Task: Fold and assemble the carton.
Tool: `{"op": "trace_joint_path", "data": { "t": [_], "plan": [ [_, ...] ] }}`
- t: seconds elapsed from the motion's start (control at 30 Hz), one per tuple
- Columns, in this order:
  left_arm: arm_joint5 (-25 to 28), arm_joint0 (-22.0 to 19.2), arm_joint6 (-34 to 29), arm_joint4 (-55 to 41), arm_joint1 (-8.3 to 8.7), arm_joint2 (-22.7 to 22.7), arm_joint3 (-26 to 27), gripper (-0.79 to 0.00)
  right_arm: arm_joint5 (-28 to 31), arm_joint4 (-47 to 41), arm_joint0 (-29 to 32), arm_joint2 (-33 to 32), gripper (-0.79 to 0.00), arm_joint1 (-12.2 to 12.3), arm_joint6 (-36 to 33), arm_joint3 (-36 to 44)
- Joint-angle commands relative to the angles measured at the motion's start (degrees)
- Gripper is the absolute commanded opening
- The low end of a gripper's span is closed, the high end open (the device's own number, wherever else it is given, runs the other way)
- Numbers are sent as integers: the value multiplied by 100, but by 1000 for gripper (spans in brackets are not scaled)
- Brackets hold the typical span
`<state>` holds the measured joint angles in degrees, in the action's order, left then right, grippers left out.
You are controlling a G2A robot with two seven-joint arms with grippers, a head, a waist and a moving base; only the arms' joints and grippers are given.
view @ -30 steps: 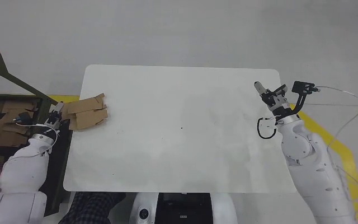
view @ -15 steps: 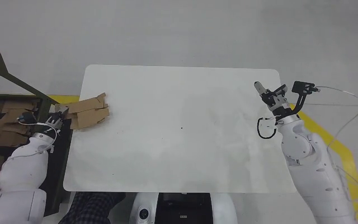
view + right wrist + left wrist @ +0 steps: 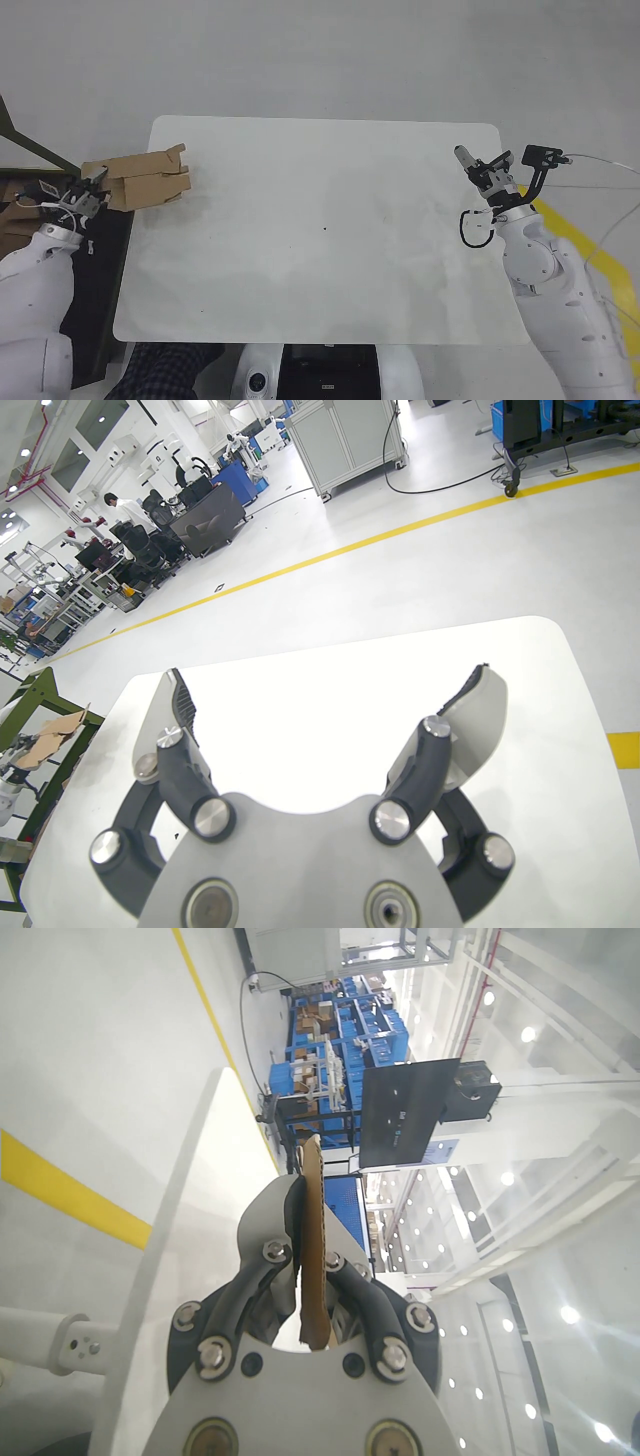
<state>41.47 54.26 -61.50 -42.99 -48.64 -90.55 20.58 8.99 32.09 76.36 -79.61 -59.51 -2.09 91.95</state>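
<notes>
Risk: L gripper (image 3: 85, 192) clamps only the end edge of the flat carton (image 3: 140, 180), fingers closed tight on the cardboard, at upper left of the top view. The carton sits half over the table (image 3: 320, 280) edge, half beyond it. Thin pinch + long lever, so I judge the sheet could pivot, sag or slip out and drop off the side. A loose flap could also snag the table rim. R gripper (image 3: 482, 172) is well apart at mid right, fingers spread wide, holding nothing, so no 2nd support. Table: white, rounded corners, faint scuffs near carton. Room: pale grey floor, yellow line (image 3: 350, 545), green frame (image 3: 39, 678) beside table.
</notes>
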Motion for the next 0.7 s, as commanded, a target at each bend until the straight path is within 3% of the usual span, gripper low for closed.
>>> {"op": "trace_joint_path", "data": {
  "t": [0.0, 0.37, 0.67],
  "plan": [
    [-68, 24, -198, -149, 3, -57, 170, -785, 0, 0, 0, 0, 0, 0, 0, 0],
    [-348, 450, -394, -389, -134, 89, 1774, -785, 0, 0, 0, 0, 0, 0, 0, 0],
    [-687, 782, 328, 20, -348, 679, 3084, -785, 0, 0, 0, 0, 0, 0, 0, 0]
  ]
}}
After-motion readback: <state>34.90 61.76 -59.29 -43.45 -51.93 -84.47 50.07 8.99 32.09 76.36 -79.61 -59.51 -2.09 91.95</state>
